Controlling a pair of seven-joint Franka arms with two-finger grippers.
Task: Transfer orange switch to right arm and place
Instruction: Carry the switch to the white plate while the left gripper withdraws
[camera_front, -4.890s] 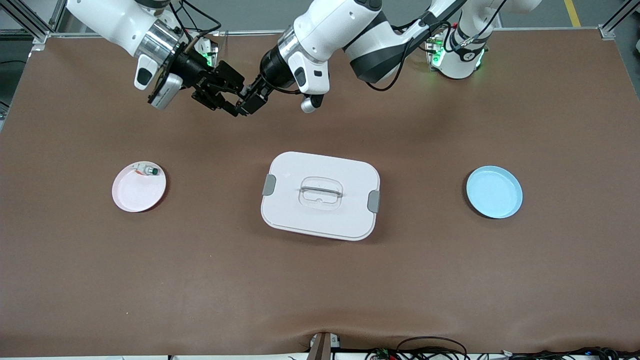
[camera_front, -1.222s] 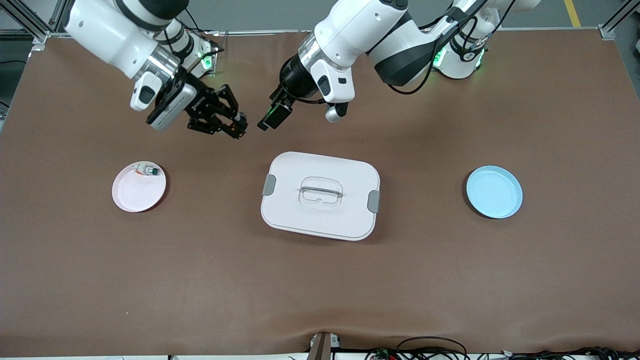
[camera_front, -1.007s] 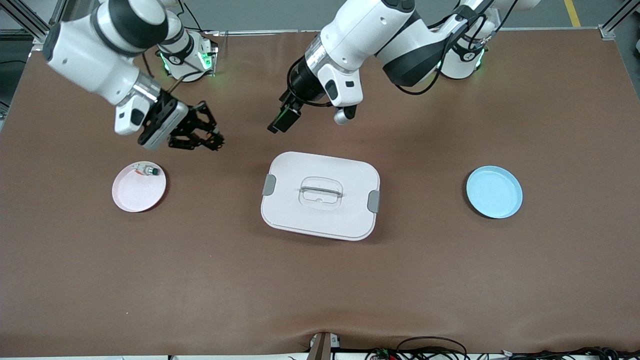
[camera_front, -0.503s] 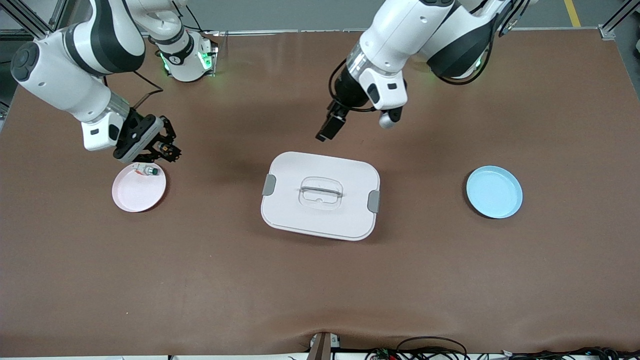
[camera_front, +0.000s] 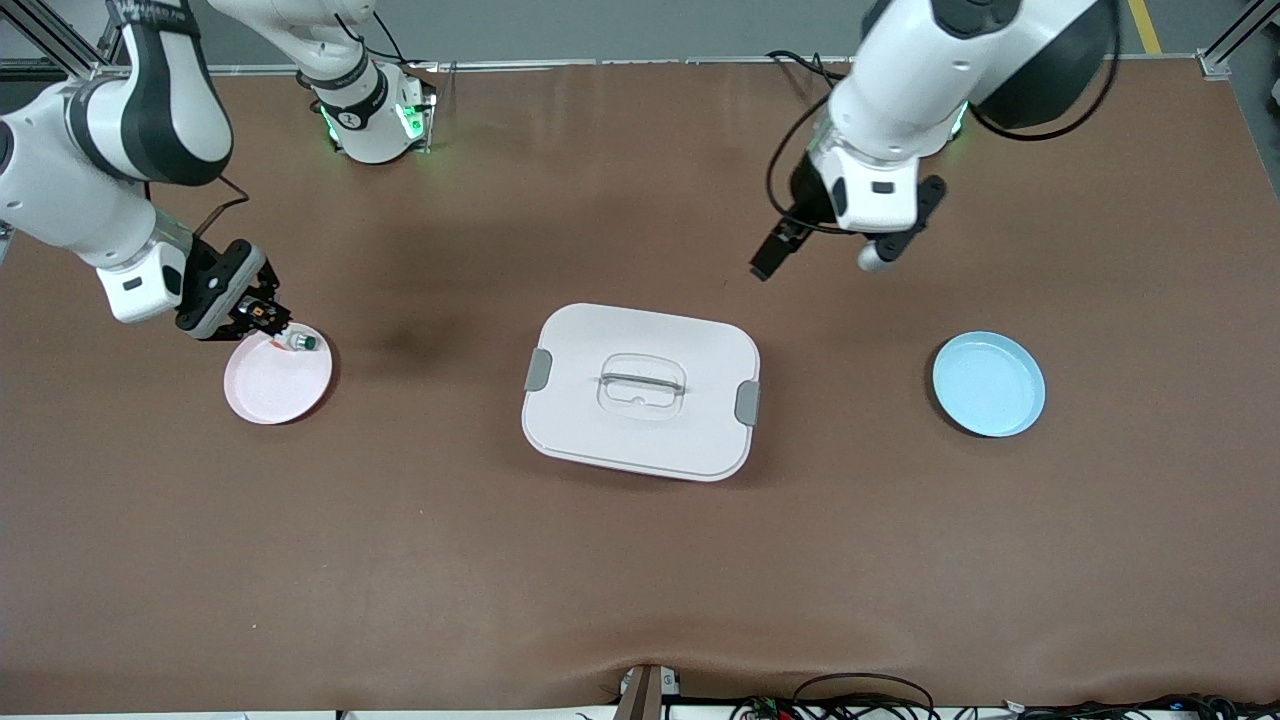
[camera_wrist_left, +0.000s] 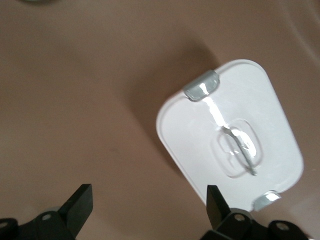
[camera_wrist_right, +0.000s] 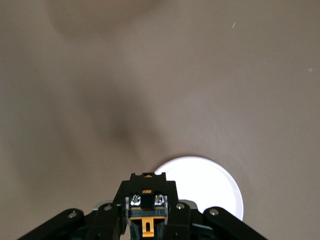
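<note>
Handover is done and I am now working the placing half: the orange switch (camera_wrist_right: 145, 210) is clamped between the fingers of my right gripper (camera_front: 262, 315), black body with the amber tab showing in my right wrist view. A second ago I was carrying it over bare mat well toward the middle of the table; since then I have been swinging outward and down, and I am now hanging over the rim of the pink plate (camera_front: 270, 392) at my right arm's end of the table, on the edge farther from the front camera. A small white-silver piece with a green cap (camera_front: 299, 342) is already lying on that same edge of the plate, just beside where I am coming in. My left gripper (camera_front: 772, 260) has been pulling away in that same second; it is now over the mat near the corner of the white lidded box (camera_front: 640, 390), toward the blue plate (camera_front: 988, 384), fingers (camera_wrist_left: 80, 205) spread wide and holding nothing. I judge the transfer complete and only the release left. The descent calls for care: I am arriving close to the capped piece, so I would rather shift toward the plate's bare centre before letting go, or the switch may knock it or tip off the rim.
</note>
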